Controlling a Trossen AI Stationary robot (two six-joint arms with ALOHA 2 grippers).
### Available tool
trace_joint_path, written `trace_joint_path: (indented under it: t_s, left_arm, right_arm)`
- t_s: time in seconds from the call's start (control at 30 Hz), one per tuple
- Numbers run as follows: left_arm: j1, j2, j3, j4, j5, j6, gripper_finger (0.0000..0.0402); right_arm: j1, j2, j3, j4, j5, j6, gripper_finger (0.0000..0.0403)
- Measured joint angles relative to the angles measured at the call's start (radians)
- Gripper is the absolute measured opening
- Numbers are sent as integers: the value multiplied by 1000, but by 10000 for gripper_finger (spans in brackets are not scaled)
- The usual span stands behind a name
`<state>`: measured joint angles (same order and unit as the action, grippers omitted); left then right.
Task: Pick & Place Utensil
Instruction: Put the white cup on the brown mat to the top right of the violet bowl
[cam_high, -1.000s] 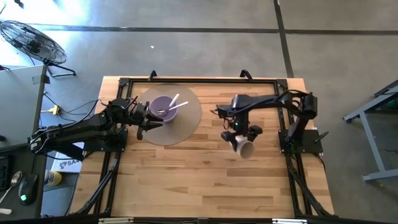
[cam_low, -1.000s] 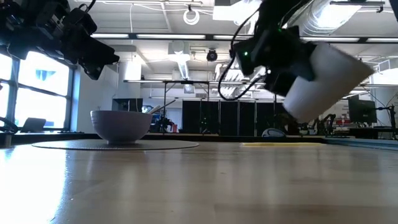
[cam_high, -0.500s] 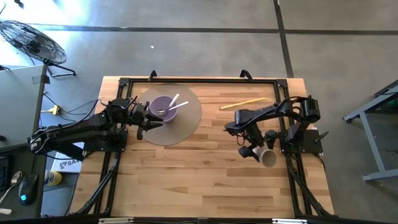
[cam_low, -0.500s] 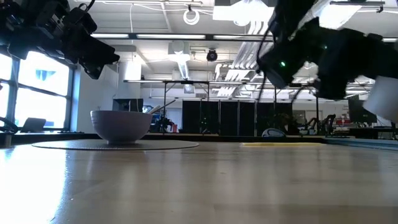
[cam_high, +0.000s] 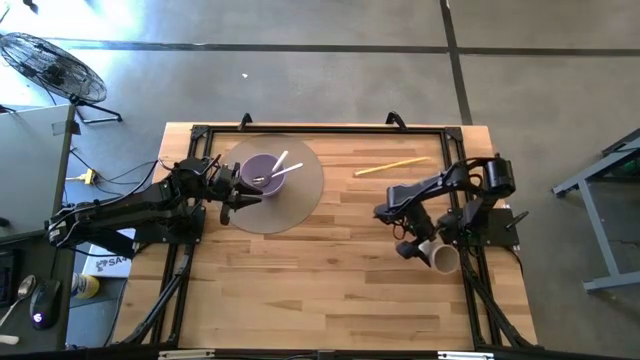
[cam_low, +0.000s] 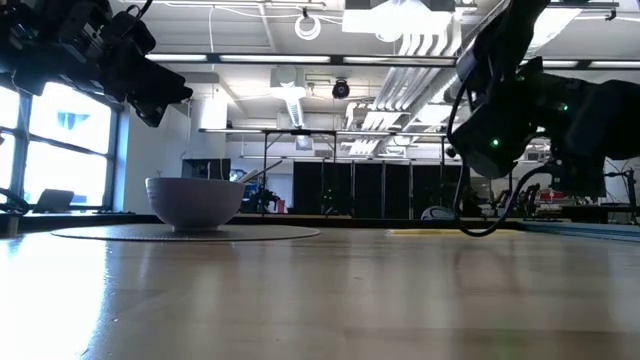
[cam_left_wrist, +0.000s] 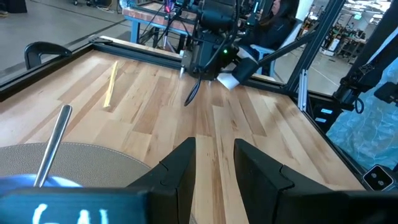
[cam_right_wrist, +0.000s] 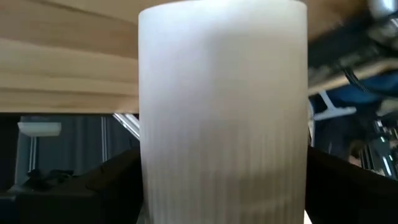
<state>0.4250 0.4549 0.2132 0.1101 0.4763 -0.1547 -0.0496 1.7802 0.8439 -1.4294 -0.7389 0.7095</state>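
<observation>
Looking straight down from the high view, I see the right tool (cam_high: 425, 250) out at the right edge of the wooden surface (cam_high: 330, 280), just beside its own arm mount, clamped on a white ribbed cup (cam_high: 444, 259) that is held tilted above the surface with the open mouth facing mostly up. In the right wrist view the cup (cam_right_wrist: 222, 106) fills the picture between the two dark fingers (cam_right_wrist: 106, 186), which sit pressed against its sides, so the grip is firm.

The left tool (cam_high: 232, 192) hangs at the left rim of the round grey mat (cam_high: 300, 205), just beside the purple bowl (cam_high: 262, 172). Its fingers (cam_left_wrist: 180, 171) stand apart with bare wood showing between them, holding nothing. In the low view it hangs above and to the left of the bowl (cam_low: 194, 203).

Two utensils (cam_high: 280, 170) with light handles rest in the bowl, their handles leaning out over the right rim. A pale yellow utensil (cam_high: 393, 165), too small for me to identify, lies flat on the surface far from me, between the mat and the right arm's mount, well apart from both tools. The left wrist view shows it (cam_left_wrist: 111, 86) lying on the planks beyond the mat.
</observation>
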Motion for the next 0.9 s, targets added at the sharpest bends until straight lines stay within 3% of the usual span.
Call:
trace_joint_path:
  t_s: [0.43,0.9]
  left_arm:
    - [0,0,0,1,1,0,106]
    - [0,0,0,-3,6,19,106]
  right_arm:
    - [-29,0,-9,249,-9,60,338]
    - [-55,1,80,133,-39,75,338]
